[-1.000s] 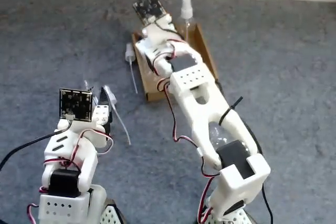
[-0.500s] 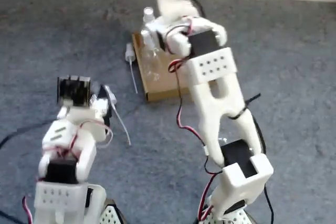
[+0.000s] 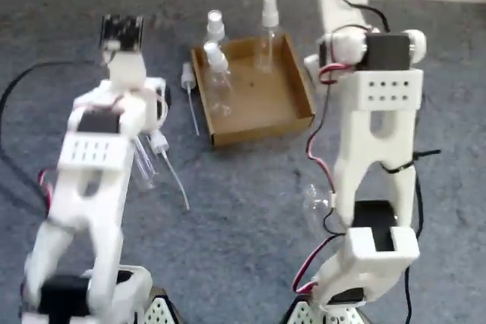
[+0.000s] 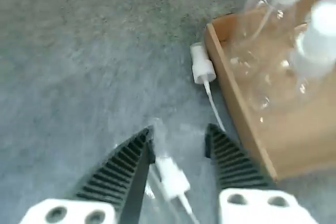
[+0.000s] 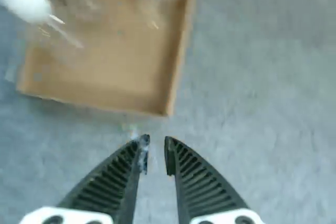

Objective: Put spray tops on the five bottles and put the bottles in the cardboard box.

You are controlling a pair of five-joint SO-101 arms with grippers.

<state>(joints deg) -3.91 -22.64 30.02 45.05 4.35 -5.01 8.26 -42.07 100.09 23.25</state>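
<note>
1. Cardboard box (image 3: 262,128) sits on the grey carpet (image 3: 425,36), between the two arms and toward the far side.
2. Three bottles with spray tops on stand upright in the box. The corner bottle (image 3: 216,29) is at the far left corner, the front bottle (image 3: 217,73) is just nearer along the left wall, and the back bottle (image 3: 269,24) is against the far wall.
3. A loose spray top (image 3: 187,80) lies on the carpet just outside the box's left wall, its thin tube pointing back toward the arms.
4. A second spray top (image 3: 159,142) lies beside the left arm, its long tube trailing across the carpet. A clear bare bottle (image 3: 143,166) lies on its side just next to it; whether the two touch cannot be told.
5. The left gripper (image 4: 178,135) hangs over that second spray top with its fingers partly open and nothing held. The white head of the top shows on the carpet below the gap.
6. The right gripper (image 5: 154,153) hovers over the carpet just off a corner of the box. Its fingers are shut, and nothing is between them.
7. A fifth bottle (image 3: 317,201) lies on its side beside the right arm's lower link, well apart from the box.
</note>
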